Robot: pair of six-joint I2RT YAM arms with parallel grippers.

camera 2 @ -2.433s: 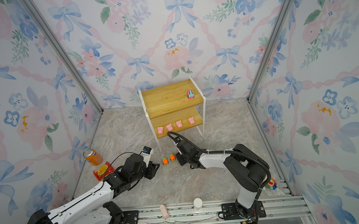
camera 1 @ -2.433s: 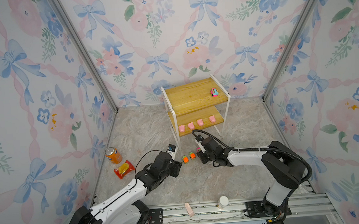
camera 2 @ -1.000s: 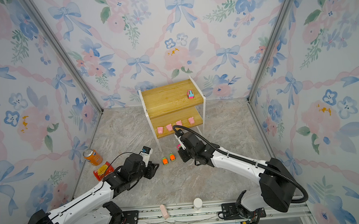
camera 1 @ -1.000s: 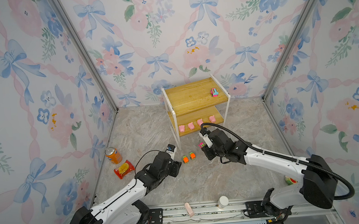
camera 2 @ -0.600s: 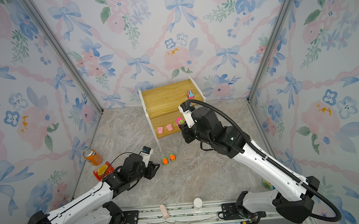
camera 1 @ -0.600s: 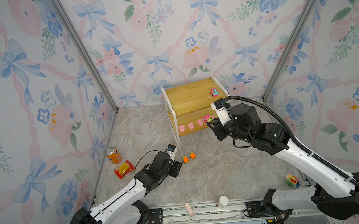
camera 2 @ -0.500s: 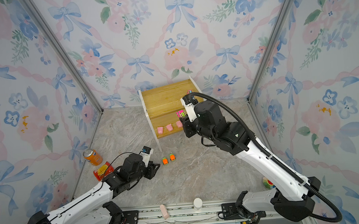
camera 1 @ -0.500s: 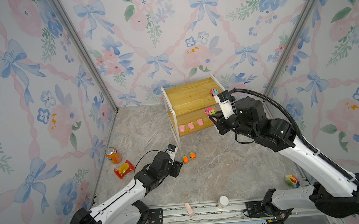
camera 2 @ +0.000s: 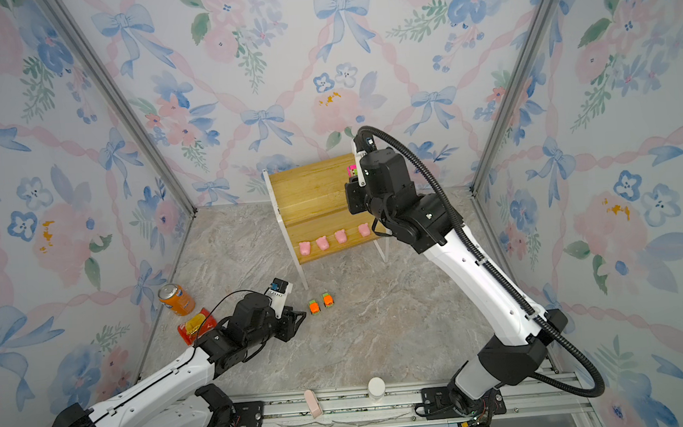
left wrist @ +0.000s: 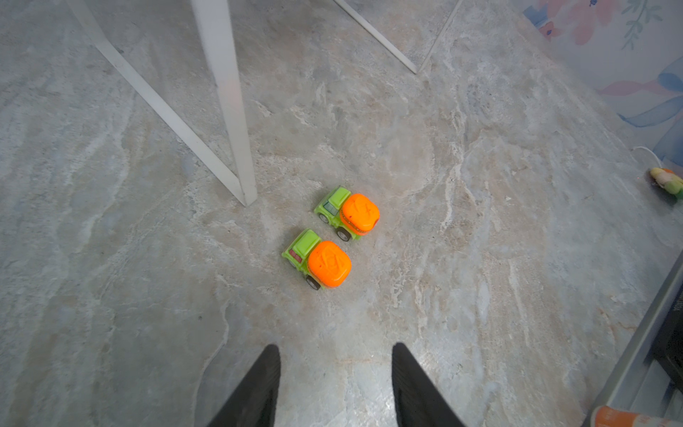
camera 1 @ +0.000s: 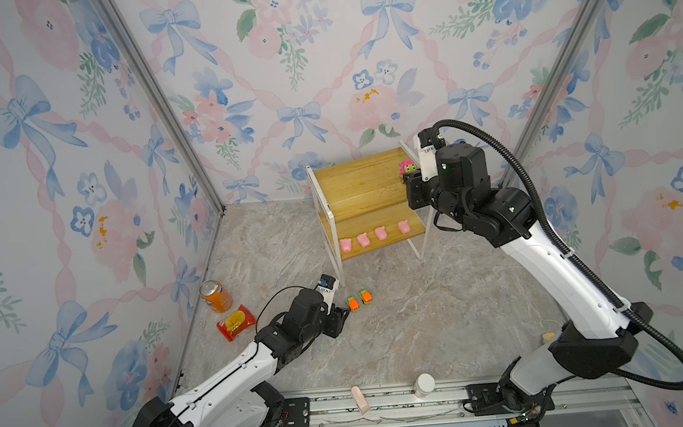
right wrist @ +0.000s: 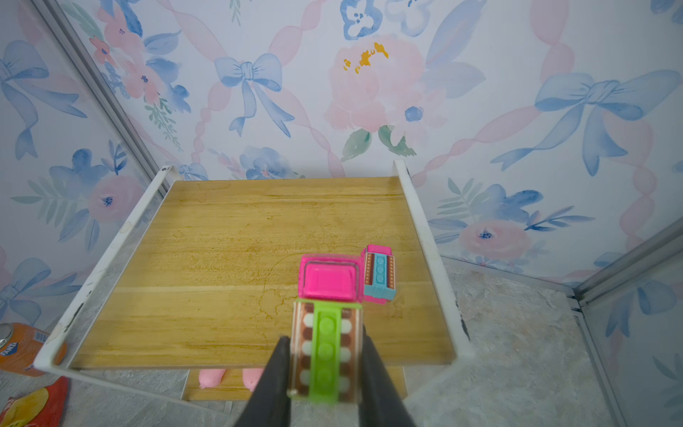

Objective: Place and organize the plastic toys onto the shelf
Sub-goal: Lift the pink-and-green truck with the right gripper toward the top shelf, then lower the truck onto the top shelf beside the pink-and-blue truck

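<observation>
The shelf (camera 1: 354, 188) (camera 2: 309, 196) stands at the back wall. My right gripper (right wrist: 324, 336) (camera 1: 408, 174) hovers over the right part of the top board, shut on a pink-and-green car (right wrist: 327, 325). Right beside the held car, a pink-and-teal car (right wrist: 379, 275) rests on that board. Several pink pigs (camera 1: 362, 240) (camera 2: 322, 243) stand in a row on the lower board. Two orange-and-green cars (left wrist: 325, 262) (left wrist: 351, 216) (camera 1: 359, 300) sit side by side on the floor by the shelf's front leg. Just short of them, low over the floor, my left gripper (left wrist: 334, 355) (camera 1: 341, 316) is open and empty.
An orange soda can (camera 1: 215, 296) and a red snack bag (camera 1: 236, 323) lie by the left wall. The shelf's white leg (left wrist: 229, 111) stands close to the orange cars. A multicoloured toy (left wrist: 665, 181) lies by the right wall. A white cup (camera 1: 424, 383) stands on the front rail.
My right arm rose from the floor beside the orange cars, carrying the pink-and-green car up and back over the shelf's top board. The left arm stayed put.
</observation>
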